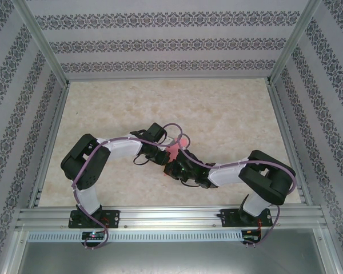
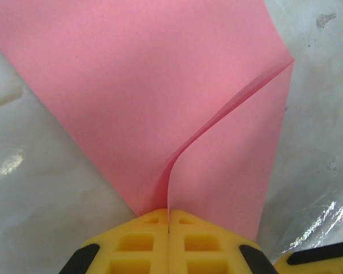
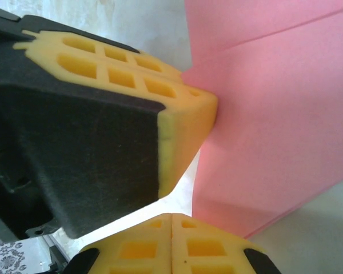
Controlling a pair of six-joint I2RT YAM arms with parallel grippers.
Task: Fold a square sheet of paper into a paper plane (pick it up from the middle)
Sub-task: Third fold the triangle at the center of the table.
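The square sheet of paper (image 2: 160, 91) is pink and partly folded, lying on the pale table with one flap rising along a curved crease. My left gripper (image 2: 168, 220) is shut on the sheet's near corner, where the flap's edge runs between the yellow pads. In the top view the paper (image 1: 182, 144) peeks out between the two wrists at the table's middle. My right gripper (image 3: 171, 220) is shut with nothing between its fingers, just left of the paper's (image 3: 274, 125) lower edge. The left gripper's fingers (image 3: 186, 123) show above it, their tip touching the paper.
Both arms bend inward and meet near the middle of the marbled tabletop (image 1: 228, 114). Aluminium rails (image 1: 171, 216) run along the near edge, and patterned walls close in the sides and back.
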